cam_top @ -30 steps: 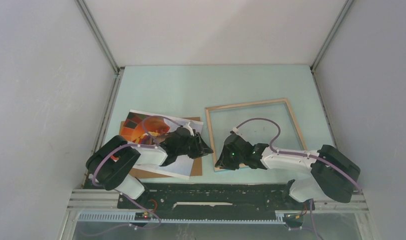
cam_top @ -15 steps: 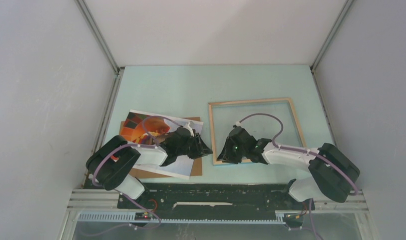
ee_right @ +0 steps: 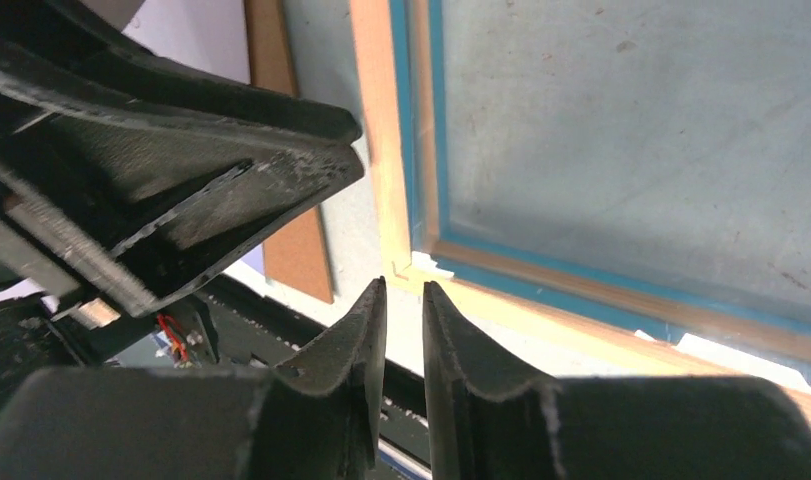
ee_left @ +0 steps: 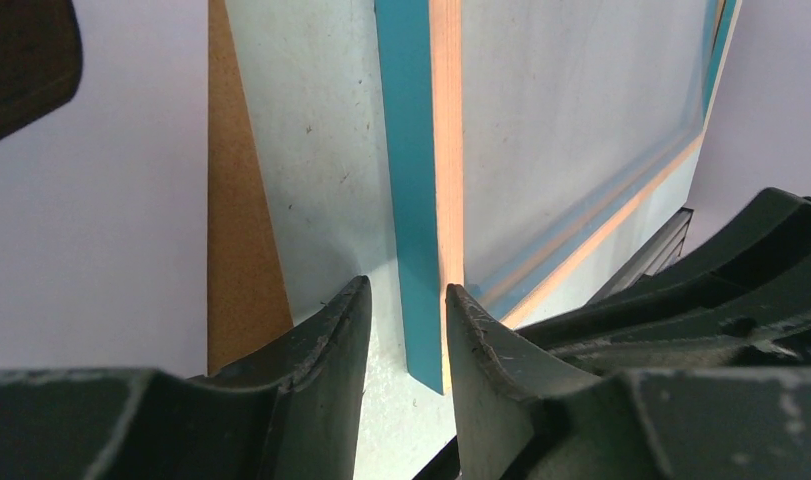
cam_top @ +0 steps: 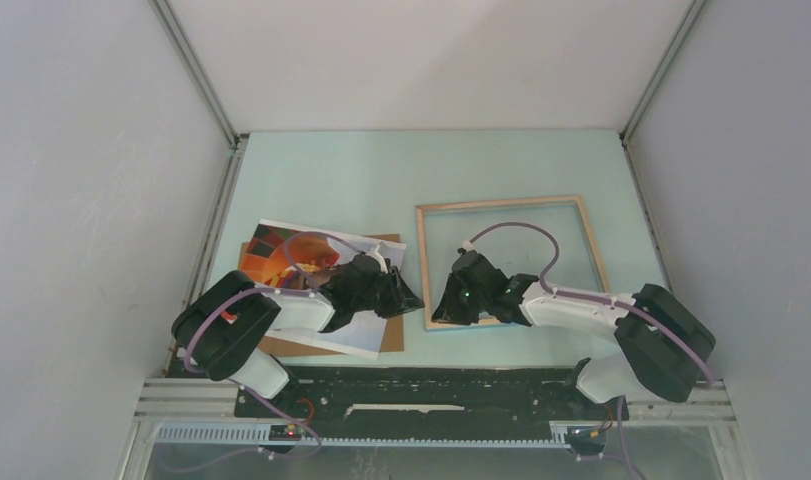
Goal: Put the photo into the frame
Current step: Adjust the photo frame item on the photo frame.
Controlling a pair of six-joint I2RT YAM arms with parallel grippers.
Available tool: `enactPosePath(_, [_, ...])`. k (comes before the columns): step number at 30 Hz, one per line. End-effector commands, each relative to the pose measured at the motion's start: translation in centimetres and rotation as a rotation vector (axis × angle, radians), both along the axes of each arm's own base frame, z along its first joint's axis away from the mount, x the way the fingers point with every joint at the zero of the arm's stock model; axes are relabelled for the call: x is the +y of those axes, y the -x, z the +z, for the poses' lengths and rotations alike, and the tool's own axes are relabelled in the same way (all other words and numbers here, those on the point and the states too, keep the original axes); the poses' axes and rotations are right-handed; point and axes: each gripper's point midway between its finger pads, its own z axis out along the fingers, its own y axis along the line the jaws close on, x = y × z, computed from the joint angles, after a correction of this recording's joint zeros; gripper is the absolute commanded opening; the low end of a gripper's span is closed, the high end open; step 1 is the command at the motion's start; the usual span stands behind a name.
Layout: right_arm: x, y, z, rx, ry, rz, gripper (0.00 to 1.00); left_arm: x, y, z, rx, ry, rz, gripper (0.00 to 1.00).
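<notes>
Photo (cam_top: pixel 273 255): 1 print, flat on 1 brown backing board (cam_top: pixel 392 338). It lies under and behind the left end effector (ee_left: pixel 405 300), on the side away from the frame (cam_top: pixel 519 264), which it does not touch.

Frame: 1, flat on the desk (cam_top: pixel 381 170), wood back up, blue outer edge showing. Its left rail runs just ahead of the left end effector's tips. Its near-left corner sits just beyond the tips of the right end effector (ee_right: pixel 405 295).

End effectors: 2, tips near each other at that corner.
- Left: fingers (ee_left: pixel 326 340) spread partway. The blue edge and the rail's end show through the gap. The backing-board-side finger is clear of the rail. Cannot tell whether the other finger touches it.
- Right: fingers (ee_right: pixel 356 335) almost pressed together, with a narrow slit and nothing in it. Tips hover at the corner joint, pinching nothing.
</notes>
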Motion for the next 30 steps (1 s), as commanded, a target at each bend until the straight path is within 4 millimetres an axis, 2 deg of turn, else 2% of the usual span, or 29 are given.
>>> enactPosePath(1, [0.7,-1.3,-0.1,-0.037,0.011,0.004,0.27,0.4,0.5,-0.8,0.003,-0.033,-0.014,0.42])
enactPosePath(6, [-0.1,-2.6,-2.2,-0.050,0.093,-0.021,0.27,0.4,0.5,-0.8,0.004,-0.032,-0.017,0.42])
enactPosePath(9, [-0.6,-3.8,-2.6,-0.080,0.158,-0.026,0.27,0.3,0.6,-0.7,0.003,-0.029,-0.021,0.42])
enactPosePath(17, [-2.0,-5.1,-1.0,-0.149,0.225,-0.068,0.29,0.3,0.8,-0.9,0.009,-0.029,-0.028,0.44])
enactPosePath(23, [-0.9,-4.7,2.0,-0.165,0.150,0.033,0.37,-0.1,0.3,-0.2,-0.012,-0.025,-0.042,0.46])
enactPosePath(28, [-2.5,-4.6,1.5,-0.128,0.194,0.063,0.39,-0.6,0.0,0.1,-0.015,-0.021,-0.055,0.46])
enactPosePath(30, [-2.6,-4.3,1.2,-0.152,0.250,0.096,0.40,-0.5,0.1,-0.2,-0.010,-0.028,-0.053,0.45])
